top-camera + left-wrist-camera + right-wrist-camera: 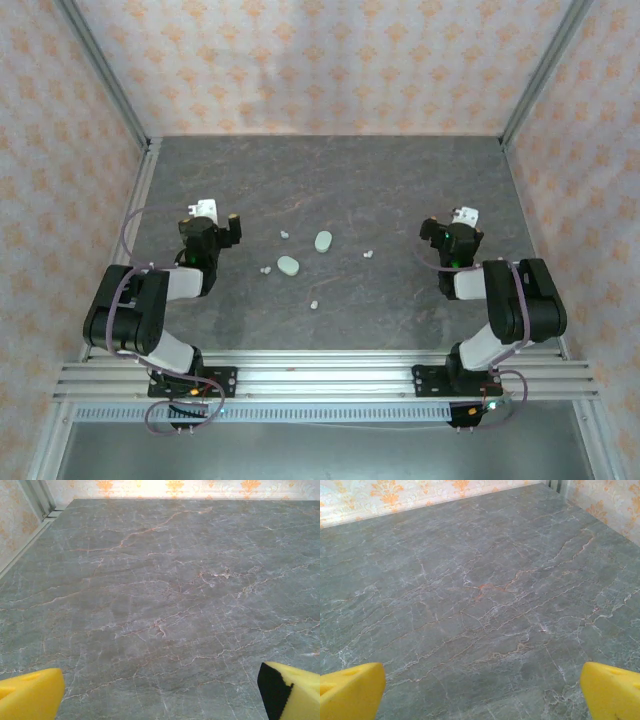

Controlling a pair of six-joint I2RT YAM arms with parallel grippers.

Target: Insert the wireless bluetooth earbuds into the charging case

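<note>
Four earbuds [285, 235] scattered near two oval cases [323, 241] on grey table [400, 180], left gripper [212, 221] and right gripper [450, 232] flanking them, both jaws wide open, empty

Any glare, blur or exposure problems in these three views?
Top external: even light, no glare; earbuds tiny, barely resolved. Left wrist: far wall blown out at top centre, table sharp, yellow pads cropped at the bottom corners. Right wrist: even light, no hot spot, table veins crisp.
</note>
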